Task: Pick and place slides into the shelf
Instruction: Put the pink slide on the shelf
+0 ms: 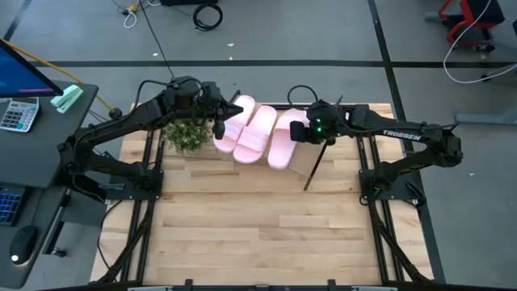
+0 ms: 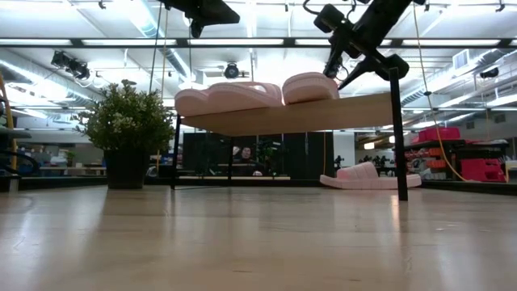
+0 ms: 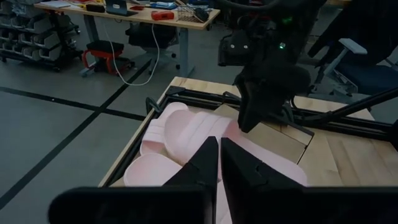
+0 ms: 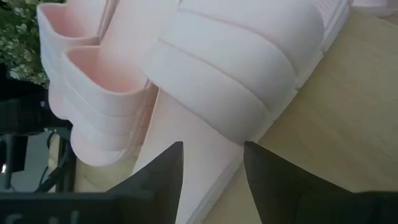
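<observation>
My left fingers (image 3: 219,163) are closed, empty, above the slides (image 1: 257,129); right fingers (image 4: 211,167) open over the shelf (image 2: 323,113).

the only legible lettering is the white word "trossen" printed along the forearm of the dark six-joint right arm (image 1: 401,134), seen from above (the last letters are small but still readable). the grey desk calculator (image 1: 17,113) at the table's left shows keys whose markings cannot be read.
</observation>
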Motion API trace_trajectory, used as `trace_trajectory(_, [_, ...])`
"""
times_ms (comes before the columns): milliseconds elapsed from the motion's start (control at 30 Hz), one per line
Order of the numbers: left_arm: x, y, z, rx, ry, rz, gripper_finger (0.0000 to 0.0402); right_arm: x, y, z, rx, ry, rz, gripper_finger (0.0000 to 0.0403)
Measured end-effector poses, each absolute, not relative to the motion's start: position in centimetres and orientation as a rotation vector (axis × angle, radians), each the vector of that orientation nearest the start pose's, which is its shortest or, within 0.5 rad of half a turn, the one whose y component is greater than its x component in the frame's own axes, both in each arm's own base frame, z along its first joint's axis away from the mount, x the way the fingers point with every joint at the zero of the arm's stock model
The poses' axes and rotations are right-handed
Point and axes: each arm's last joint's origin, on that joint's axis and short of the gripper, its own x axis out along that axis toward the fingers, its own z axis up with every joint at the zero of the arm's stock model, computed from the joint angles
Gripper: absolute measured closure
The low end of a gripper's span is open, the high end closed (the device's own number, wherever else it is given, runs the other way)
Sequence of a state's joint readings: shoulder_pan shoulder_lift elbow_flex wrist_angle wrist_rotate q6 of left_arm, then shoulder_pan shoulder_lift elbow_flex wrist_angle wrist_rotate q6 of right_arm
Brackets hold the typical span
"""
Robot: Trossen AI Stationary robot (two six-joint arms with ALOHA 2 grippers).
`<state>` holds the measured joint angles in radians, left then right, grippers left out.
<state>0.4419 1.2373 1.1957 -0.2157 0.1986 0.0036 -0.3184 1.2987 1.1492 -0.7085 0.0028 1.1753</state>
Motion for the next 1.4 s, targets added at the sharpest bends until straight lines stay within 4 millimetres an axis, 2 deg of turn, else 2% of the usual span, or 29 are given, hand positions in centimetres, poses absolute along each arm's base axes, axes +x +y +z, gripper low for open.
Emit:
trace_trajectory(367, [25.0,11.2,37.8,-0.078,0.245,0.242,0.0393,25.2,-8.3,30.9,1.235,0.582,-0.731,0.0229])
trace_trajectory(700, [25.0,11.2,37.8,-0.078,0.246,0.242,0.0378,25.3,-8.0,30.9,1.26,0.619,-0.653,0.0228])
trace_trajectory(1167, [24.9,11.2,37.6,-0.079,0.268,0.241,0.0388,25.2,-8.0,31.0,1.298,0.63,-0.629,0.0229])
trace_trajectory(1400, [24.9,11.2,37.6,-0.07,0.275,0.24,0.0375,23.6,-8.6,32.7,1.322,0.512,-0.636,0.0229])
